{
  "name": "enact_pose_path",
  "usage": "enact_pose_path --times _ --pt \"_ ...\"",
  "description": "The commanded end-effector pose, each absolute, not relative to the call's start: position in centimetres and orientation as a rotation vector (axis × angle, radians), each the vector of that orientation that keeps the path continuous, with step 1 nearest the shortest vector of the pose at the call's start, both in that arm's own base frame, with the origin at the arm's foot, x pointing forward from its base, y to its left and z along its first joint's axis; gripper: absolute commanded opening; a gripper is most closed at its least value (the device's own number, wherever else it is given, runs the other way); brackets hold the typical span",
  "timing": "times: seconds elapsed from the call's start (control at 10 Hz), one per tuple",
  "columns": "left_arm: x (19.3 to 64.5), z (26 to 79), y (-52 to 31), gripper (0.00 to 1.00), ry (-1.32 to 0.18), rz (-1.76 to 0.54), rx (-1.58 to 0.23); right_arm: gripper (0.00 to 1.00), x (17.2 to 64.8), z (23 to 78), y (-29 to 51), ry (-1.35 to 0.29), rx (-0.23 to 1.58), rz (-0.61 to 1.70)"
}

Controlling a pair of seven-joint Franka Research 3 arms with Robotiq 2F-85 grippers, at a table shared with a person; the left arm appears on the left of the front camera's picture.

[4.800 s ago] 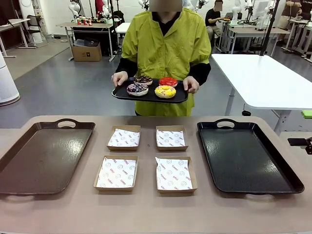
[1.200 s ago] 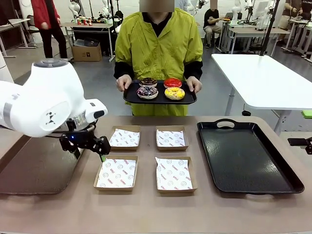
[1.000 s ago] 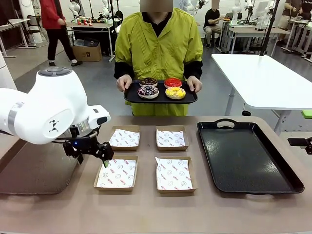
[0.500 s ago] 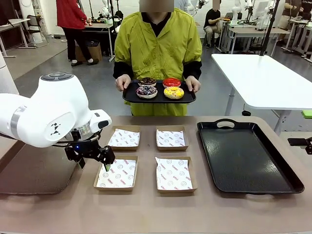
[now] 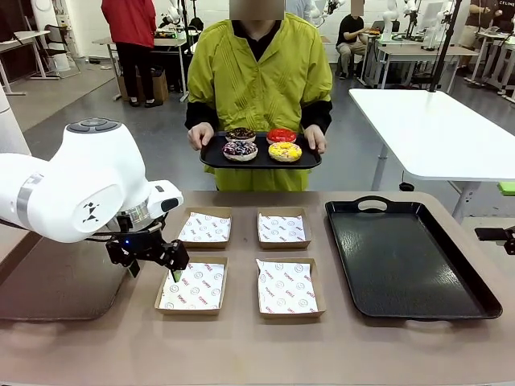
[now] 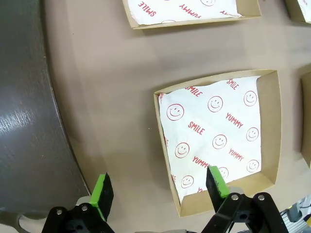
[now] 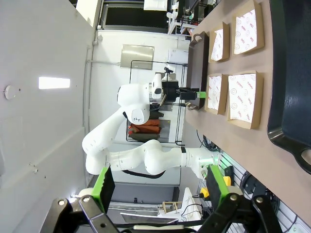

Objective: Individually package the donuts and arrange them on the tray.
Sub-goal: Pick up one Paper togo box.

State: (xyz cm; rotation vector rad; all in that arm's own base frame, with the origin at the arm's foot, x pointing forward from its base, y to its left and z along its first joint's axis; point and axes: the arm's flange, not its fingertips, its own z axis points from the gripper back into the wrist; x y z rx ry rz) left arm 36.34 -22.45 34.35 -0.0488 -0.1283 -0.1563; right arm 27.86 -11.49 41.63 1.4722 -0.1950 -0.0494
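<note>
The left gripper (image 5: pixel 172 268) (image 6: pixel 160 187), jaws spread fully and gripping nothing, hangs above the left edge of the near-left shallow brown cardboard box (image 5: pixel 190 312) (image 6: pixel 270 131), one of four lined with white printed paper. The right gripper (image 7: pixel 159 182) is likewise spread wide and bare. The four iced ring donuts (image 5: pixel 262 143) lie two by two on a small black tray (image 5: pixel 261 164) held by a person in a yellow-green jacket (image 5: pixel 257 80) beyond the table's far edge, and two large trays flank the boxes, a brown tray (image 5: pixel 48 281) at left and a large black tray (image 5: pixel 410 257) at right.

The left arm (image 5: pixel 80 181) hides much of the brown tray (image 5: pixel 48 281), whose left side runs out of view.
</note>
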Motion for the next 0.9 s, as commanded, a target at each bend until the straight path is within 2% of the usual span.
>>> enact_pose_path --times 0.0,0.5,0.6,0.7,0.8 --pt "36.8 34.2 -23.1 1.0 -0.132 -0.03 -0.022 1.0 27.8 41.7 -11.6 -0.199 1.488 -0.047" --pt "38.5 31.8 -24.8 1.0 -0.094 0.021 0.048 1.0 27.8 41.7 -11.6 -0.199 1.488 -0.047" --pt "38.7 31.6 -24.9 0.8 -0.095 -0.006 0.034 1.0 27.8 41.7 -11.6 -0.199 1.488 -0.047" --pt "38.6 31.8 -24.9 0.43 -0.1 0.0 0.038 1.0 27.8 41.7 -11.6 -0.199 1.488 -0.047" --pt "38.5 32.0 -24.8 0.23 -0.102 0.003 0.036 1.0 27.8 41.7 -11.6 -0.199 1.488 -0.047"
